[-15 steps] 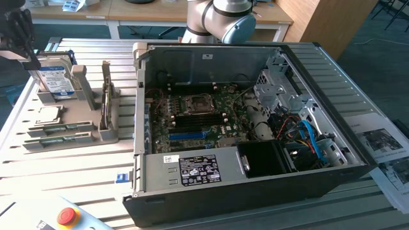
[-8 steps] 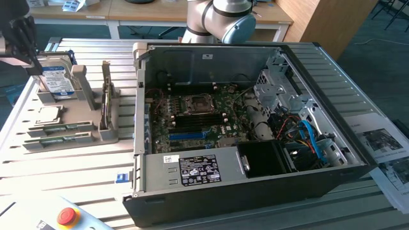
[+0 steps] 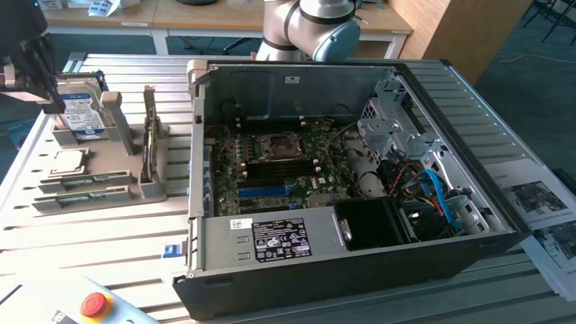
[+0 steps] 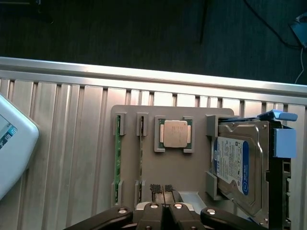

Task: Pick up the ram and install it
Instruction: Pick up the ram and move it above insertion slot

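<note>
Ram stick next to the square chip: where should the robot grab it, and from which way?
Probably take the ram stick by the middle of its long upper edge, coming straight down from above, one finger on each flat face. It stands on edge in the gray holder with its ends tucked into posts, so only the middle is free. The second stick stands close beside it.

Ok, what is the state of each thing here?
Claw: shut, empty, above the holder.
Inner ram stick: on edge in holder slot.
Outer ram stick: on edge in holder slot.
Processor: flat in its nest.
Hard drive: upright in holder.
Computer case: side open.
</note>
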You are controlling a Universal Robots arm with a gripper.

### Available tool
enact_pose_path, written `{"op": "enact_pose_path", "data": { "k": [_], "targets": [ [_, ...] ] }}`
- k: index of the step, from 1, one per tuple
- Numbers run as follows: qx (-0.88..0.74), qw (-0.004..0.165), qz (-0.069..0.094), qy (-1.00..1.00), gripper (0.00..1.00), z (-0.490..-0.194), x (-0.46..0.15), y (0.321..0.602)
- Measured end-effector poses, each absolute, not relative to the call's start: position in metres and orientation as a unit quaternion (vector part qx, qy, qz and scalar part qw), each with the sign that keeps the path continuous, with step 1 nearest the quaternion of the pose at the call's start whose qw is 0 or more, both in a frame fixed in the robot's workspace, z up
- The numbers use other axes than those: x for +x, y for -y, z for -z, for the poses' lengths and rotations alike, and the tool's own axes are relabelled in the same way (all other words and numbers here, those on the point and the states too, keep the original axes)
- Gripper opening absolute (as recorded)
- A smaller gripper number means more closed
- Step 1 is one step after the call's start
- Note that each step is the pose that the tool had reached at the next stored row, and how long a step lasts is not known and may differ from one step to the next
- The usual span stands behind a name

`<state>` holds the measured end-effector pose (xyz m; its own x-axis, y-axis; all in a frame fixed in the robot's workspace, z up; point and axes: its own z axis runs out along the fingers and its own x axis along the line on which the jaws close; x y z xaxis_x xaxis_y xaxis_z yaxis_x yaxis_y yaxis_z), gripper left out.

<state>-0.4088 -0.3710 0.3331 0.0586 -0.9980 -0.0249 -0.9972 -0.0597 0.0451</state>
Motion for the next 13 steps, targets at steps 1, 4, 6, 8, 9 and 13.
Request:
{"op": "enact_pose_path", "data": {
  "k": [1,4,6,8,9,13],
  "targets": [
    [0.727,0.008,0.025,0.686,0.10,-0.331,-0.409,0.371],
    [0.727,0.008,0.025,0.686,0.10,-0.326,-0.409,0.371],
    [0.727,0.008,0.025,0.686,0.10,-0.322,-0.409,0.371],
    [0.727,0.008,0.025,0.686,0.10,-0.319,-0.409,0.371],
    [0.727,0.008,0.025,0.686,0.10,-0.317,-0.409,0.371],
    [0.727,0.008,0.025,0.686,0.10,-0.312,-0.409,0.371]
  ]
}}
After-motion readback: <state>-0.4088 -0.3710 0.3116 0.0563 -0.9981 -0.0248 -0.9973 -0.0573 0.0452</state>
